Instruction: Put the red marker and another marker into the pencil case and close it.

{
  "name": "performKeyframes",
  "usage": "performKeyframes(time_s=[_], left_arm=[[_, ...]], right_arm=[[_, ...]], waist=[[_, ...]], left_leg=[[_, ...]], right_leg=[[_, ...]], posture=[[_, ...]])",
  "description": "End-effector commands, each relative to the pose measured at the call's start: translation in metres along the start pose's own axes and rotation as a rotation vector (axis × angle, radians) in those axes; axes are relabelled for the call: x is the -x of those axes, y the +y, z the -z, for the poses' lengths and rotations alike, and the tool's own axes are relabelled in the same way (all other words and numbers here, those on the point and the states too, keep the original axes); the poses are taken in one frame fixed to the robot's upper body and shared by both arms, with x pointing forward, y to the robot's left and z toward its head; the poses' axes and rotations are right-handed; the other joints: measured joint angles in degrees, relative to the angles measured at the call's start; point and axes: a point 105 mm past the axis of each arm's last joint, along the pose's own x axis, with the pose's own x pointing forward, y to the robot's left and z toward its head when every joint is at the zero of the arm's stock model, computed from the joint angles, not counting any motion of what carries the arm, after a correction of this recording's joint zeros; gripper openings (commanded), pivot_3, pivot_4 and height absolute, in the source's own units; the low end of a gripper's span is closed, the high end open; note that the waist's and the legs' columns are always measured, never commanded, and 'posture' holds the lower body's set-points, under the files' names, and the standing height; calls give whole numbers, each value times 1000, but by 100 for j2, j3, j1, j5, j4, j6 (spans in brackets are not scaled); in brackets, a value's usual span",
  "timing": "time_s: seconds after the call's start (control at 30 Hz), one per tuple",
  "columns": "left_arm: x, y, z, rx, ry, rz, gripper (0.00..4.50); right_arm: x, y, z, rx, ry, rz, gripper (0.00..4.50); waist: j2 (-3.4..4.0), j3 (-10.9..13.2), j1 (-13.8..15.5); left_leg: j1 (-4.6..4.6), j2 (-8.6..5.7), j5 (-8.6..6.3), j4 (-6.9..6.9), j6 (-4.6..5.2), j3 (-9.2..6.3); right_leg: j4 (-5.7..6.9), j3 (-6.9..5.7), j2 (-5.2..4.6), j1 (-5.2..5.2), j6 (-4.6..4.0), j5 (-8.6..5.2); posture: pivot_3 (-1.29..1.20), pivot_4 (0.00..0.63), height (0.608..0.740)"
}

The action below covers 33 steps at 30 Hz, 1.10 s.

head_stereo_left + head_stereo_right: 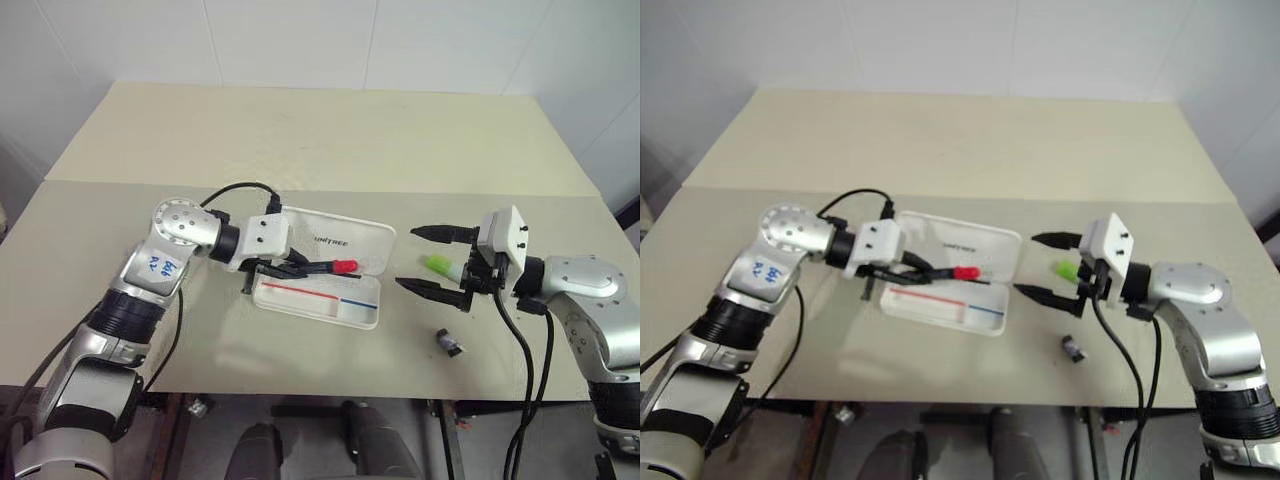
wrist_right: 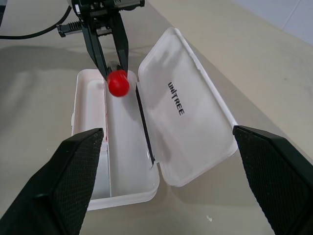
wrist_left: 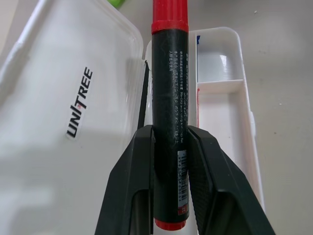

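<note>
Nearest the robot on the beige surface (image 1: 110,220), a small dark stubby object (image 1: 449,343) lies alone. Just beyond it, the right pincer (image 1: 432,262) hangs spread wide and empty, with the light green marker (image 1: 440,266) lying between its fingers. Across to the left, the pencil case (image 1: 325,270) lies open, and above its tray the left pincer (image 1: 288,268) pinches the red marker (image 1: 337,266).
</note>
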Motion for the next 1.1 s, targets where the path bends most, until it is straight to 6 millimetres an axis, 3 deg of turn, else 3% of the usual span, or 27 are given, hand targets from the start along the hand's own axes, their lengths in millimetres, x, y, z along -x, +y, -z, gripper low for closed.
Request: performKeyframes(time_s=[0.03, 0.33, 0.7, 0.97, 1.1], left_arm=[[0, 7, -9, -48, 17, 2, 618], [-15, 7, 10, -112, 103, 20, 618], [-27, 10, 10, -121, 93, 21, 618], [-32, 16, -11, -136, -4, -13, 3223], [-30, 12, -24, -155, -70, 2, 3223]], right_arm=[[6, -1, -15, 43, -35, 42, 4500], [8, 2, -17, 32, -39, 72, 4500], [7, 0, -20, 32, -46, 78, 4500], [5, -1, -21, 33, -51, 73, 4500], [3, -2, -20, 29, -50, 70, 4500]], waist=[[0, 0, 2], [0, 0, 12], [0, 0, 5], [0, 0, 20], [0, 0, 19]], left_leg=[[-1, 0, 0, 1, 0, 0], [-2, -3, 1, 1, 1, -1], [-1, -4, 1, 0, 1, 0], [-4, -5, 1, 3, 2, -1], [-3, -4, 1, 1, 2, -1]], right_leg=[[0, 0, 0, 0, 0, 0], [-2, 3, -1, 1, 3, 2], [-2, 6, -1, 1, 5, 3], [-3, 6, -1, 1, 8, 4], [-3, 6, -1, 1, 8, 4]], posture=[[0, 150, 740], [0, 150, 740], [0, 150, 740], [0, 150, 740], [0, 150, 740]])
